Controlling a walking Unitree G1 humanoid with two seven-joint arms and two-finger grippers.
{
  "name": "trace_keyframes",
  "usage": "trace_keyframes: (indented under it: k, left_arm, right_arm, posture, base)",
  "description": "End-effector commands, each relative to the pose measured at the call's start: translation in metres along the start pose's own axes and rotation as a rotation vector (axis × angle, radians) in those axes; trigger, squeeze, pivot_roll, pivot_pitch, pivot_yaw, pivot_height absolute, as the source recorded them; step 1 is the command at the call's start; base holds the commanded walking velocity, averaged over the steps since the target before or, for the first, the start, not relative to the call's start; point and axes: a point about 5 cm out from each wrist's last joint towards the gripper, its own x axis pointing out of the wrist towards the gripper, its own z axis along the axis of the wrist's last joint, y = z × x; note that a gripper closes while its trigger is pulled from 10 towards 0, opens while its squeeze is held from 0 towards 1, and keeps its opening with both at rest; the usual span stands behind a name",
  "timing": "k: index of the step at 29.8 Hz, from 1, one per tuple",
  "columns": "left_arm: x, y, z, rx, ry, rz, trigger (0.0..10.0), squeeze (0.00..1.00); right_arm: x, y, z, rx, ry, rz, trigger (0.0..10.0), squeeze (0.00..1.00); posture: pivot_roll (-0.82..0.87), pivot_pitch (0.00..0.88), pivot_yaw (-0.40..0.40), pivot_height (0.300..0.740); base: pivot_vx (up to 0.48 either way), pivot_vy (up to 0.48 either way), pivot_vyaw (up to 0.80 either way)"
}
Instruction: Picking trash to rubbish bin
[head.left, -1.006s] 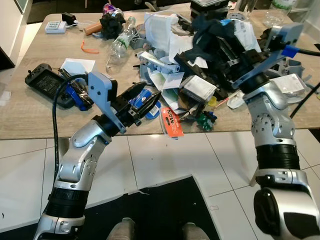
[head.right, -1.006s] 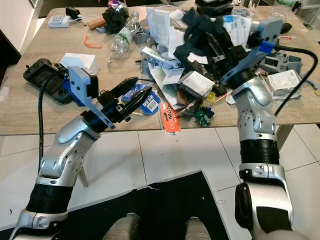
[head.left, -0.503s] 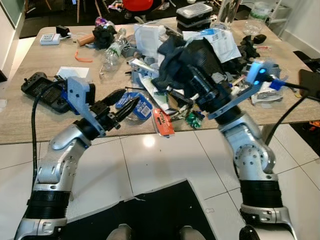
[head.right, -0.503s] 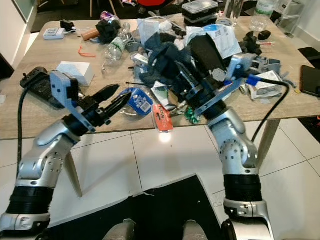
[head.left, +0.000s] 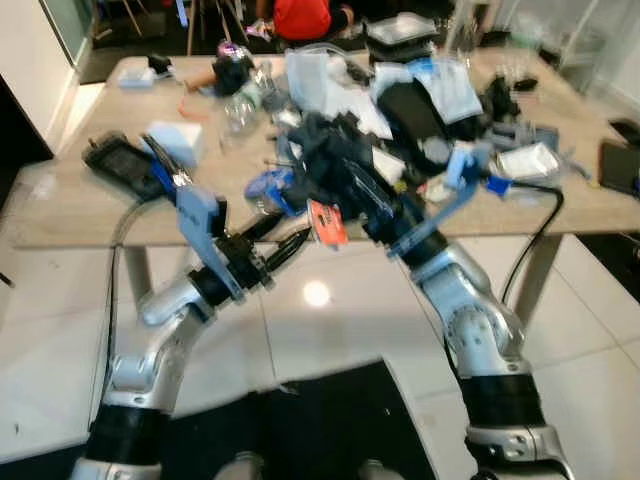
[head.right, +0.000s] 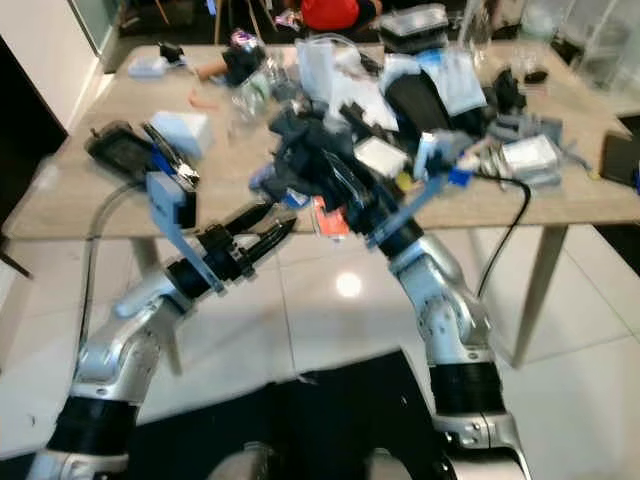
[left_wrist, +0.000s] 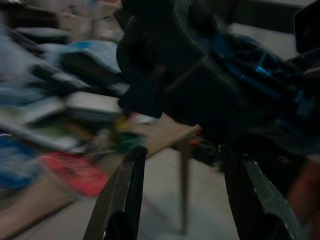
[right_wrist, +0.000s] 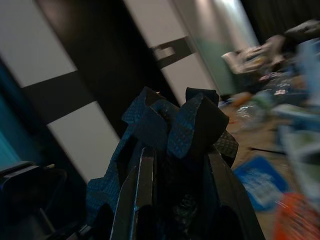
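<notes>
Right wrist view showed you the right gripper (right_wrist: 172, 200) closed tight on a dark blue cloth (right_wrist: 172, 130), which puffed up in a crumpled bunch between the two black fingers. In the left eye view you could see that same cloth (head.left: 335, 170) held up in front of the messy table (head.left: 60, 205), off its top and near the front edge. It looked soft and floppy, like a wad of fabric with folds hanging down. The right arm was the one that had it, so any move to a bin was its job. I could not see a rubbish bin anywhere, so you could not yet tell which way to carry it. Your left gripper (head.left: 290, 245) was just beside and below the cloth, fingers apart and holding nothing, pointing toward it.
</notes>
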Motion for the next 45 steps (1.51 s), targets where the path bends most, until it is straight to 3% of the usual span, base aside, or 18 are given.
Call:
trace_keyframes:
  k: [1,4,7,9,12,17,21,22,24,25,27,30,32,35,38,41,42,45]
  left_arm:
    - [-0.001,-0.002,-0.002,-0.002,0.013,-0.012,10.0,0.00]
    - [-0.001,-0.003,-0.003,-0.005,0.016,-0.018,10.0,0.00]
    - [-0.003,-0.002,-0.010,-0.003,0.047,-0.013,10.0,0.00]
    - [-0.012,0.006,-0.023,0.005,0.111,0.027,10.0,0.00]
    - [-0.026,0.016,-0.041,0.014,0.194,0.084,10.0,0.00]
    - [-0.069,0.039,-0.082,-0.027,0.379,0.255,10.0,0.00]
    - [-0.103,0.048,-0.109,-0.081,0.495,0.387,10.0,0.00]
    - [-0.103,0.048,-0.109,-0.081,0.495,0.387,10.0,0.00]
    - [-0.126,0.051,-0.126,-0.120,0.574,0.492,10.0,0.00]
    - [-0.126,0.051,-0.126,-0.120,0.574,0.492,10.0,0.00]
    - [-0.160,0.051,-0.148,-0.148,0.709,0.674,10.0,0.00]
    - [-0.199,0.036,-0.172,-0.186,0.861,0.832,10.0,0.00]
    - [-0.208,0.031,-0.178,-0.194,0.900,0.858,10.0,0.00]
    - [-0.235,0.005,-0.197,-0.251,1.036,0.909,10.0,0.00]
    - [-0.253,-0.017,-0.210,-0.302,1.125,0.921,10.0,0.00]
    - [-0.262,-0.030,-0.216,-0.325,1.172,0.921,10.0,0.00]
    - [-0.274,-0.049,-0.223,-0.352,1.246,0.911,10.0,0.00]
    - [-0.279,-0.060,-0.228,-0.358,1.288,0.890,10.0,0.00]
  right_arm:
    - [0.000,0.001,-0.005,0.004,0.019,-0.003,10.0,0.00]
    - [-0.002,0.000,-0.008,0.004,0.030,-0.016,10.0,0.00]
    - [-0.011,-0.017,-0.026,-0.020,0.100,-0.122,10.0,0.00]
    - [-0.027,-0.038,-0.049,-0.068,0.213,-0.258,10.0,0.00]
    - [-0.045,-0.051,-0.066,-0.087,0.294,-0.341,10.0,0.00]
    - [-0.090,-0.075,-0.096,-0.080,0.437,-0.525,10.0,0.00]
    - [-0.127,-0.089,-0.112,-0.068,0.527,-0.681,10.0,0.00]
    - [-0.127,-0.089,-0.112,-0.068,0.527,-0.681,10.0,0.00]
    - [-0.150,-0.094,-0.120,-0.062,0.580,-0.774,10.0,0.00]
    - [-0.150,-0.094,-0.120,-0.062,0.580,-0.774,10.0,0.00]
    - [-0.182,-0.095,-0.133,-0.060,0.674,-0.875,10.0,0.00]
    - [-0.227,-0.089,-0.150,-0.024,0.794,-1.014,10.0,0.00]
    - [-0.240,-0.085,-0.154,-0.011,0.824,-1.049,10.0,0.00]
    - [-0.284,-0.067,-0.170,0.038,0.973,-1.160,10.0,0.00]
    - [-0.309,-0.051,-0.181,0.075,1.062,-1.210,10.0,0.00]
    - [-0.320,-0.043,-0.185,0.091,1.100,-1.232,10.0,0.00]
    - [-0.334,-0.030,-0.191,0.111,1.156,-1.256,10.0,0.00]
    - [-0.344,-0.020,-0.196,0.128,1.197,-1.267,10.0,0.00]
  posture:
    - [0.00,0.116,0.014,0.740]
    - [0.00,0.116,0.014,0.740]
    - [0.01,0.115,0.017,0.740]
    - [0.01,0.113,0.017,0.740]
    - [0.02,0.113,0.019,0.740]
    - [0.02,0.108,0.022,0.740]
    - [0.03,0.106,0.024,0.740]
    - [0.03,0.106,0.024,0.740]
    - [0.03,0.107,0.026,0.740]
    - [0.03,0.107,0.026,0.740]
    - [0.03,0.104,0.030,0.740]
    - [0.04,0.107,0.032,0.740]
    - [0.04,0.107,0.032,0.740]
    - [0.04,0.107,0.032,0.740]
    - [0.05,0.115,0.032,0.740]
    - [0.05,0.115,0.032,0.740]
    - [0.05,0.120,0.040,0.740]
    - [0.05,0.120,0.040,0.740]
  base:
    - [-0.382,0.000,0.00]
    - [-0.382,0.000,0.00]
    - [-0.382,0.000,0.00]
    - [-0.384,0.000,0.00]
    - [-0.386,0.000,0.00]
    - [-0.371,0.000,0.00]
    - [-0.274,0.000,0.00]
    - [0.000,0.000,0.00]
    - [0.000,0.000,0.00]
    - [0.000,0.000,0.00]
    - [0.000,0.000,0.00]
    - [0.000,0.000,0.00]
    - [0.000,0.000,0.00]
    - [0.000,0.000,0.00]
    - [0.000,0.000,-0.69]
    - [0.000,0.000,-0.80]
    - [0.000,0.000,-0.80]
    - [0.000,0.000,-0.80]
